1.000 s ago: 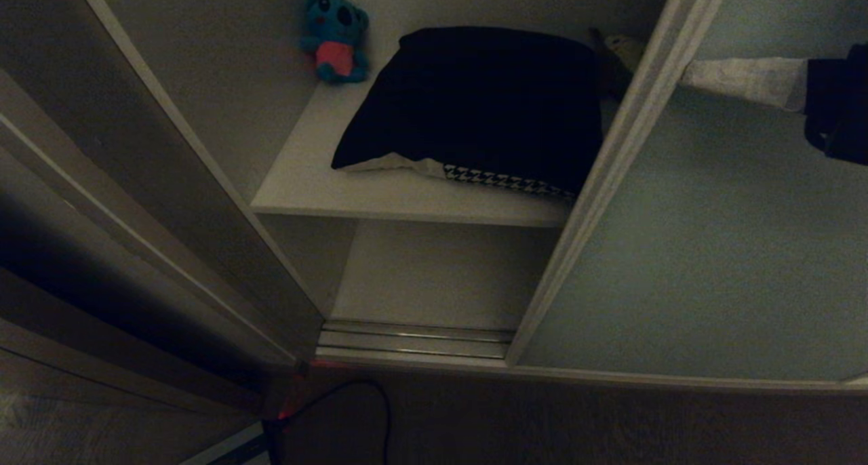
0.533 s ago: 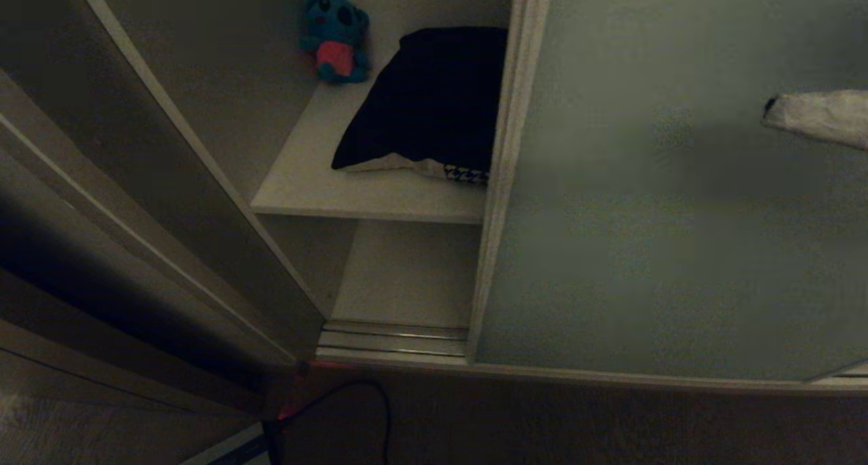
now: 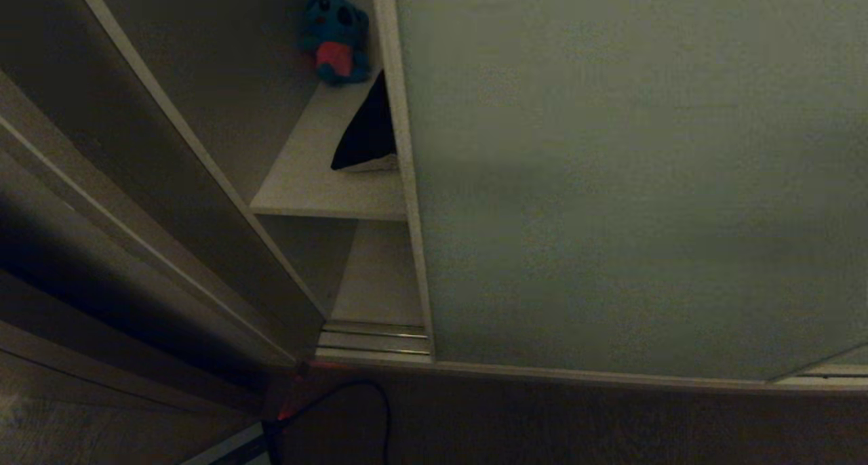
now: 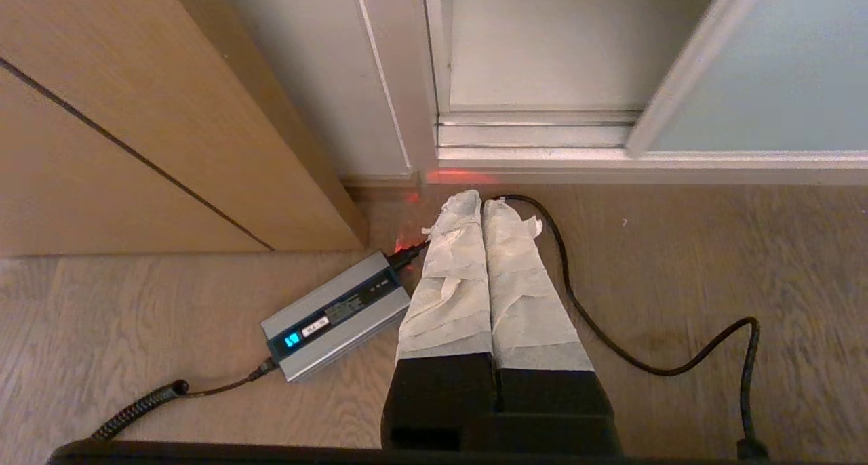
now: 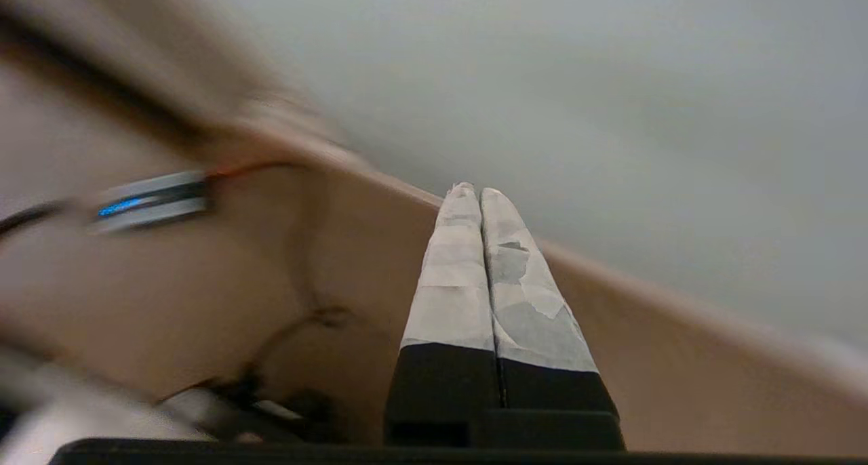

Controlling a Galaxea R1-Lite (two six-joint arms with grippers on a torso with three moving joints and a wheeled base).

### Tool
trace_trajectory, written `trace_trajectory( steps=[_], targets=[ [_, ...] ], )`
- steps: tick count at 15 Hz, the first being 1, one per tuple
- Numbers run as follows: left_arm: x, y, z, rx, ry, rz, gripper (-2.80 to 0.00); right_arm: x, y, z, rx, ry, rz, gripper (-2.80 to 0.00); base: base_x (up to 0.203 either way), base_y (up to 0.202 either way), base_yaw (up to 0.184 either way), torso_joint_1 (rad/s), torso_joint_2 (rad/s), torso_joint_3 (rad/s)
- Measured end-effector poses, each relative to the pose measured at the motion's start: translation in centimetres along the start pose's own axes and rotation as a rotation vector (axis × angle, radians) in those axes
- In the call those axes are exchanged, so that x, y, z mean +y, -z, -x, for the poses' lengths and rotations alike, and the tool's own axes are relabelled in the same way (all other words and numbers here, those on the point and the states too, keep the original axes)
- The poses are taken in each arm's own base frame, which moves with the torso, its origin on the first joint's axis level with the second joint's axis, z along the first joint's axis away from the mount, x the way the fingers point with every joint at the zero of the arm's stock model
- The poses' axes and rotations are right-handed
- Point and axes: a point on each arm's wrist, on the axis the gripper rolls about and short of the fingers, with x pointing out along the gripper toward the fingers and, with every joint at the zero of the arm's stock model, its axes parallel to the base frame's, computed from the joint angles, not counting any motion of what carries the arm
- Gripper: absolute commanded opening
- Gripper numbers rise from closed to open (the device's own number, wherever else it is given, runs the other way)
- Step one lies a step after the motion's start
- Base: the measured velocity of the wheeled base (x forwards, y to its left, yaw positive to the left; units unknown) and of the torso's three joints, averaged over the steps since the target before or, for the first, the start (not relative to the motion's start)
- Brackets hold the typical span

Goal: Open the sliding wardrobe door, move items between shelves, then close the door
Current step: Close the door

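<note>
The pale grey-green sliding wardrobe door (image 3: 610, 180) covers most of the opening, leaving a narrow gap at its left edge. Through the gap shows a corner of the black cushion (image 3: 369, 136) lying on the upper white shelf (image 3: 319, 187); a lower shelf (image 3: 380, 275) sits beneath. Neither arm shows in the head view. My right gripper (image 5: 472, 190) is shut and empty, pointing down past the door's face (image 5: 576, 78) toward the floor. Low over the floor near the door track (image 4: 536, 129), my left gripper (image 4: 478, 204) hangs parked, shut and empty.
A blue plush toy (image 3: 336, 38) with a pink front stands at the back of the upper shelf. A grey power adapter (image 4: 336, 316) and its black cable (image 4: 610, 343) lie on the wooden floor by the left gripper. A wooden panel (image 4: 135, 112) stands left of the wardrobe.
The door has slid left, covering nearly all of the cushion and opening. My right arm, first at the door's right side, has dropped out of the head view.
</note>
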Motion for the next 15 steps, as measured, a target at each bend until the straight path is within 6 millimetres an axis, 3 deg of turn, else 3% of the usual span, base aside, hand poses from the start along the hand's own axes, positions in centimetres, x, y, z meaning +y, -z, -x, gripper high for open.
trace_trajectory(
  steps=[4, 7, 11, 15],
  targets=[
    [0.0, 0.0, 0.0, 0.000, 0.000, 0.000, -2.80, -1.1, 2.5, 0.4, 0.027, 0.465, -0.166, -2.80, 0.000, 0.000, 0.000, 0.000, 0.00, 0.000],
    [0.0, 0.0, 0.0, 0.000, 0.000, 0.000, -2.80, -3.1, 3.0, -0.2, 0.029, 0.775, -0.281, -2.80, 0.000, 0.000, 0.000, 0.000, 0.00, 0.000],
    [0.0, 0.0, 0.0, 0.000, 0.000, 0.000, -2.80, -9.1, 1.9, -0.1, 0.041, 1.108, -0.427, -2.80, 0.000, 0.000, 0.000, 0.000, 0.00, 0.000],
    [0.0, 0.0, 0.0, 0.000, 0.000, 0.000, -2.80, -14.5, 0.6, 1.5, 0.044, 1.285, -0.509, -2.80, 0.000, 0.000, 0.000, 0.000, 0.00, 0.000]
  ],
)
